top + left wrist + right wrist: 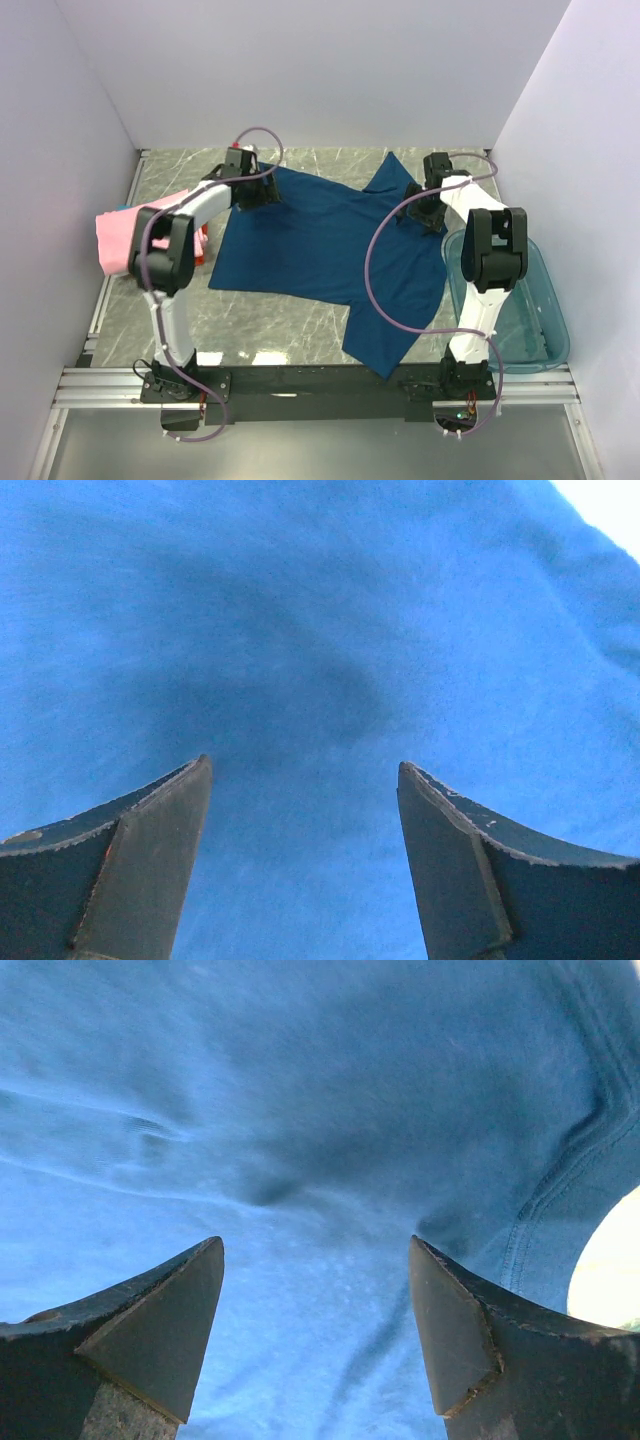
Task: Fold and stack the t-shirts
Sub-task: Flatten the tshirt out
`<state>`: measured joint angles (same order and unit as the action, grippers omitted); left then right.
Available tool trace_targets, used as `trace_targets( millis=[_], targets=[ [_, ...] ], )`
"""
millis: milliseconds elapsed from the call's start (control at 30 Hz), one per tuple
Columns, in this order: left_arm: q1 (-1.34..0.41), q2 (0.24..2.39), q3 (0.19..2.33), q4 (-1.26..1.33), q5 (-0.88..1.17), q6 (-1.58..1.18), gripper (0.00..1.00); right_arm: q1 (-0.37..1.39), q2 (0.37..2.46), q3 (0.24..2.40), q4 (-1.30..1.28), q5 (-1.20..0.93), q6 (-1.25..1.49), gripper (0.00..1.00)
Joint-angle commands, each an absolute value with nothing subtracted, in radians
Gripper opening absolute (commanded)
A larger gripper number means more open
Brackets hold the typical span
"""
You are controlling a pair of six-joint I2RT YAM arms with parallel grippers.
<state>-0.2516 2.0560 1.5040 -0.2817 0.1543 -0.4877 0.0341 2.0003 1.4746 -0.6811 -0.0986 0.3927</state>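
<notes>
**Both pincers hanging wide open over the navy t-shirt's far edge**

I am holding my left pincer [303,770] spread wide and empty just above the navy t-shirt [320,250], near its far left corner. My right pincer [315,1245] is gaping just as wide and gripping nothing. It is sitting over the far right part, with a stitched hem [545,1205] running just right of its right finger. The shirt is lying spread on the marble desk [330,165], between both pincers and on my side of them.

For a clean fold, I judge that both pincers should be coming down together and pinching right at the cloth's edge. They should be catching both layers and then travelling level toward me, so the crease is running straight.

Left of my left pincer, a pink t-shirt [125,238] is lying close against that arm. To the right of my right pincer and nearer me, a teal plastic tub [545,330] is standing just beside the shirt's edge. Walls are closing in beyond both pincers, so the open room is lying toward me, over the shirt itself.
</notes>
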Motion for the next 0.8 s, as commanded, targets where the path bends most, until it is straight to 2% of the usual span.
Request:
trace_targets(
  millis=[0,67,200,500,533,600,767],
  targets=[
    [-0.265,1.823,1.450,-0.290,-0.003,-0.495,0.81,0.028,1.956,1.543,-0.710,-0.118,0.379,0.81],
    [-0.270,1.728,1.398,-0.330,-0.117,-0.508,0.79,0.028,1.939,1.551,-0.718,-0.127,0.380,0.81],
    [-0.270,1.580,1.199,-0.382,-0.218,-0.546,0.72,0.034,1.913,1.572,-0.733,-0.147,0.385,0.81],
    [-0.252,1.223,0.824,-0.432,-0.241,-0.699,0.59,0.067,1.875,1.620,-0.769,-0.179,0.390,0.79],
    [-0.241,1.194,0.806,-0.439,-0.241,-0.710,0.53,0.075,1.868,1.624,-0.772,-0.181,0.390,0.79],
    [-0.201,1.172,0.755,-0.449,-0.226,-0.729,0.47,0.083,1.865,1.635,-0.775,-0.189,0.390,0.79],
    [-0.150,1.132,0.664,-0.428,-0.187,-0.744,0.46,0.103,1.859,1.649,-0.790,-0.190,0.390,0.79]
  ],
)
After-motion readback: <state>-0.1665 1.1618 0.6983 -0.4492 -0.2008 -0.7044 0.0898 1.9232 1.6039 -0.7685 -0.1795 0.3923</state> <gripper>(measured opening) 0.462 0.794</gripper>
